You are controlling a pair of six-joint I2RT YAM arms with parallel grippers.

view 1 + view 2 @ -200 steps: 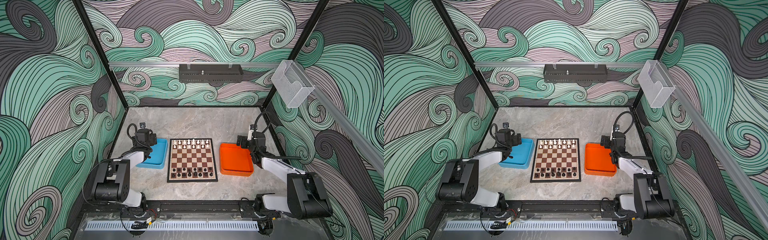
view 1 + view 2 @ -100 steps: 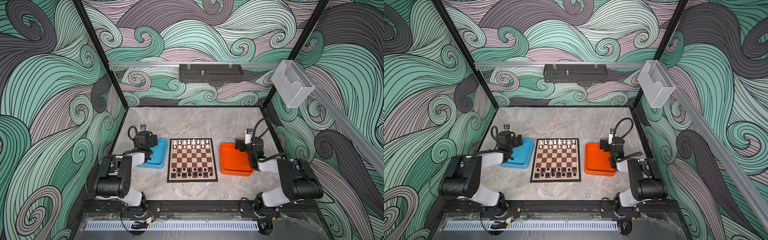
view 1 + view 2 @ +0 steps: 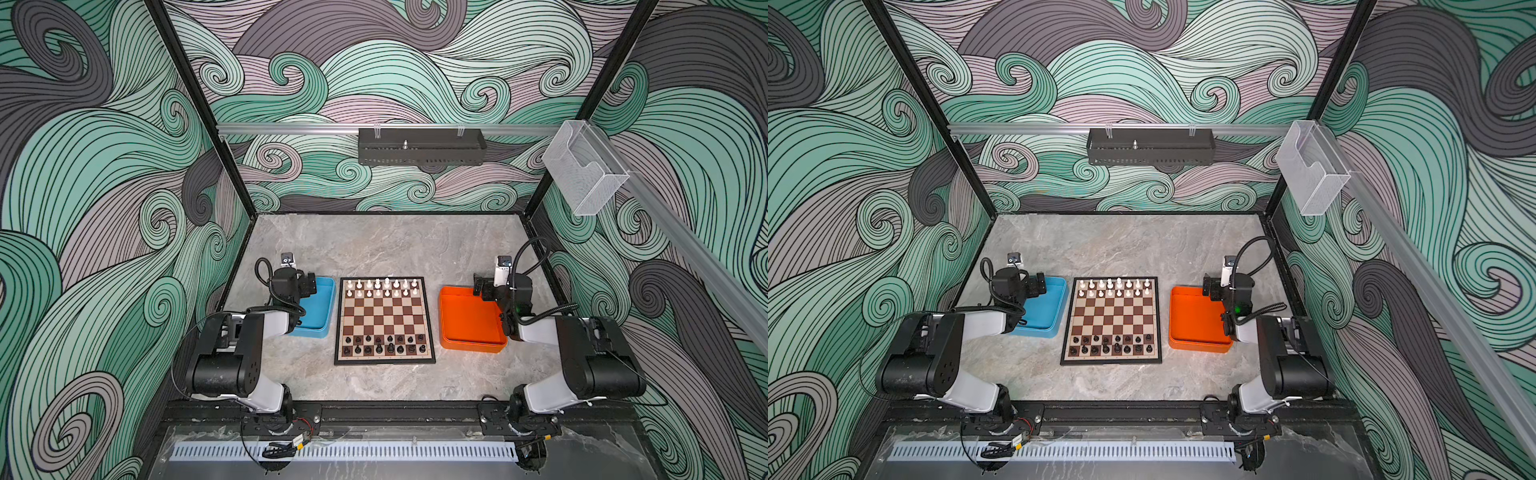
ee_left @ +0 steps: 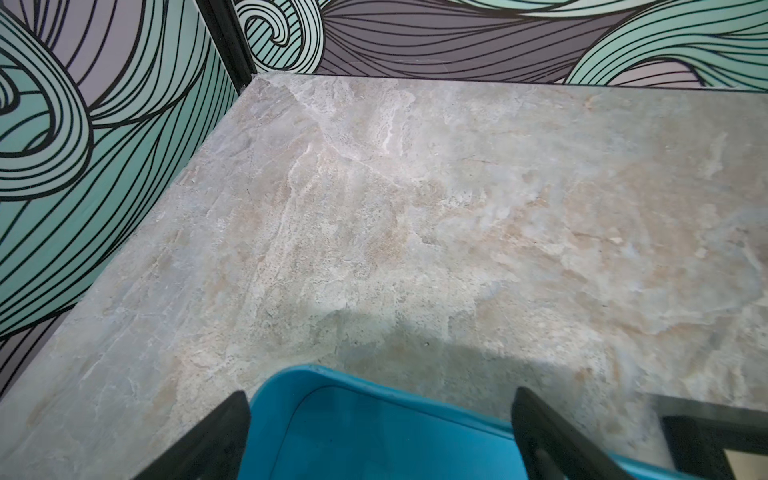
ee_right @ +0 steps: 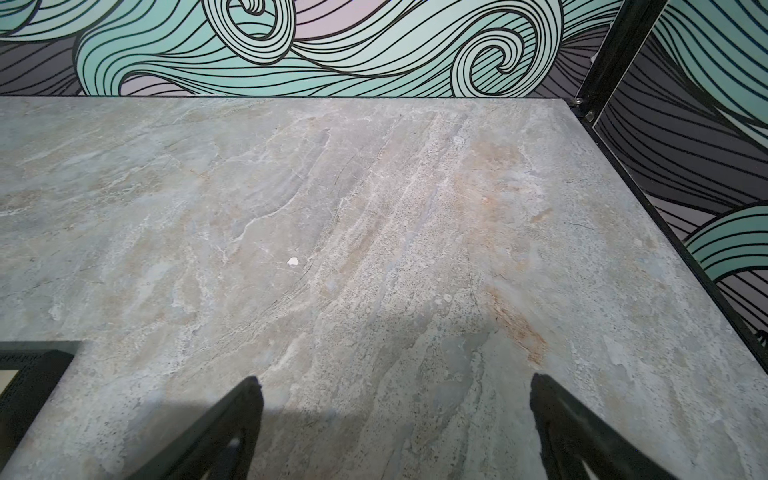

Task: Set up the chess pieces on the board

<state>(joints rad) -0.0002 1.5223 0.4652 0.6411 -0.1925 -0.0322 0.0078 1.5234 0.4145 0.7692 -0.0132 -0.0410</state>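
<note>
The board [image 3: 385,320] [image 3: 1111,318] lies flat in the middle of the table. White chess pieces [image 3: 382,288] [image 3: 1115,287] fill its two far rows, and black chess pieces [image 3: 384,345] [image 3: 1111,345] stand in its two near rows. My left gripper [image 3: 309,284] [image 3: 1040,284] [image 4: 379,392] hangs open over the far corner of the blue tray [image 4: 374,436], with nothing between its fingers. My right gripper [image 3: 478,286] [image 3: 1208,286] [image 5: 395,378] is open and empty at the far corner of the orange tray [image 3: 467,320], above bare table in the right wrist view.
The blue tray [image 3: 318,311] [image 3: 1044,311] sits left of the board and the orange tray [image 3: 1194,320] right of it; no pieces show in either. A board corner [image 4: 706,436] [image 5: 25,374] shows in each wrist view. Patterned walls close the table's sides and back.
Both arms have kept their grippers almost in place. Their grippers stay open by the trays' far corners. The pieces have not moved.
</note>
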